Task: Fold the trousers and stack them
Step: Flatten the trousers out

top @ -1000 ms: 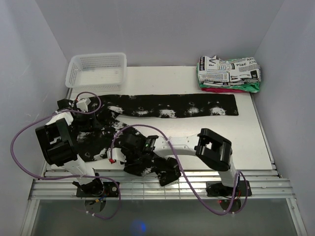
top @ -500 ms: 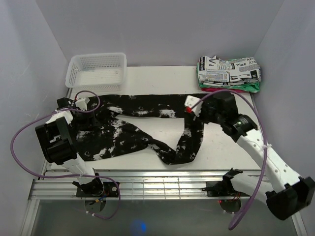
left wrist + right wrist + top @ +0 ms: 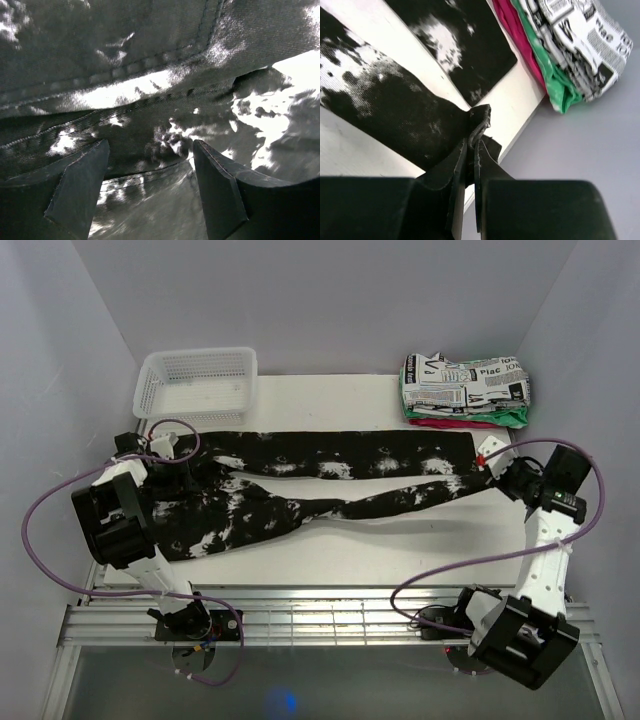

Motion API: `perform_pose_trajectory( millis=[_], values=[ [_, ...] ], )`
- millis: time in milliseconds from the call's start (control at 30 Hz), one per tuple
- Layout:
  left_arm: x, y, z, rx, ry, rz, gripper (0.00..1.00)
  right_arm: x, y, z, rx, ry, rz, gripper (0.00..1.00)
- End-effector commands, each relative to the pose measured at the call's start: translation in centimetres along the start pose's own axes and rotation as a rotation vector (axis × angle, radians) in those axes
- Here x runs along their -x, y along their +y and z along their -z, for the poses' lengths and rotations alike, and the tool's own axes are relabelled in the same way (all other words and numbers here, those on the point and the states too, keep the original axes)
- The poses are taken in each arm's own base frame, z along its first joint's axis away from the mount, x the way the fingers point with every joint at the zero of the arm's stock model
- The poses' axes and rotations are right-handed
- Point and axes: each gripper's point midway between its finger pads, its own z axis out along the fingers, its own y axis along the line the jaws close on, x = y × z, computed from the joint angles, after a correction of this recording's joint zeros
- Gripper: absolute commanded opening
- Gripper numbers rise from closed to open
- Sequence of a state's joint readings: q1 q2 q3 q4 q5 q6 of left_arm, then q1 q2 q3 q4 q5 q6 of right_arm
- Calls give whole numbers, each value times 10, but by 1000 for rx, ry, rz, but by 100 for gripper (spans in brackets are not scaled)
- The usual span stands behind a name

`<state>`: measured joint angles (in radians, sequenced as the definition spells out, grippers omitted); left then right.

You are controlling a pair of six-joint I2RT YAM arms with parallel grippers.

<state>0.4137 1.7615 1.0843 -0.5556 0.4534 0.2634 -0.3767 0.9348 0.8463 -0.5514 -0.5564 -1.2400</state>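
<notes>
The black trousers with white splotches (image 3: 330, 455) lie along the table, waist at the left and both legs stretched to the right. My left gripper (image 3: 168, 462) is open low over the waist end. In the left wrist view its fingers (image 3: 80, 190) straddle the fabric (image 3: 150, 75) without pinching it. My right gripper (image 3: 497, 466) is near the table's right edge. It is shut on the hem of the nearer leg (image 3: 395, 110), with the bunched cuff pinched between the jaws of the right gripper (image 3: 472, 142). The farther leg's end lies flat just beyond it.
A white plastic basket (image 3: 197, 383) stands at the back left. A stack of folded clothes (image 3: 465, 390), newspaper print over green and red, sits at the back right, also in the right wrist view (image 3: 570, 45). The table's right edge (image 3: 535, 510) is beside the right gripper.
My right arm swung from the front left of the table to the right edge, dragging the nearer trouser leg out straight. The left gripper stayed at the waist.
</notes>
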Motion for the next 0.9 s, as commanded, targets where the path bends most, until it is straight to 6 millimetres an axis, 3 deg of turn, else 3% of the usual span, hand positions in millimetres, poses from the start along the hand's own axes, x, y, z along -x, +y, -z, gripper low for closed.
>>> perform_pose_trajectory(
  millis=[0, 67, 100, 200, 300, 333, 367, 400, 433, 467, 633, 667, 767, 800, 833, 867],
  values=[
    [-19, 35, -8, 148, 76, 3, 80, -1, -58, 17, -93, -70, 91, 8],
    [-20, 34, -8, 140, 78, 3, 80, -13, -65, 19, -79, -85, 67, 8],
    [-20, 33, -10, 129, 78, 6, 80, -9, -74, 25, -84, -96, 139, 8],
    [-17, 23, -10, 79, 64, 12, 80, -5, -63, 28, -32, -162, 175, 8],
    [-18, 13, -10, 28, 56, 8, 80, 4, -32, 27, 34, -224, 335, 8],
    [-20, 12, -10, 23, 59, 7, 80, 2, -14, 23, 66, -242, 479, 12],
    [-21, 11, -9, 20, 64, 10, 81, 2, 14, 25, 130, -254, 490, 21],
    [-22, 10, -8, 12, 67, -3, 82, -1, 30, 24, 163, -257, 543, 33],
    [-18, 2, -4, -18, 49, -18, 83, -12, 57, 19, 219, -252, 553, 75],
    [-17, -3, 1, -39, 40, -31, 84, -19, 67, 21, 238, -212, 622, 95],
    [11, -38, 39, -146, -65, -114, 92, -50, 46, 14, 167, -65, 577, 90],
    [22, -48, 54, -180, -95, -135, 93, -50, 25, 16, 155, -50, 538, 90],
    [35, -68, 76, -238, -130, -215, 93, -57, 10, 15, 233, -45, 239, 90],
    [36, -73, 82, -247, -132, -244, 93, -43, -25, 26, 215, -40, 234, 90],
    [34, -77, 83, -257, -125, -300, 94, -35, -6, 32, 335, -67, 98, 90],
    [26, -84, 84, -280, -97, -313, 94, -41, -8, 19, 409, -72, -1, 90]
  ],
)
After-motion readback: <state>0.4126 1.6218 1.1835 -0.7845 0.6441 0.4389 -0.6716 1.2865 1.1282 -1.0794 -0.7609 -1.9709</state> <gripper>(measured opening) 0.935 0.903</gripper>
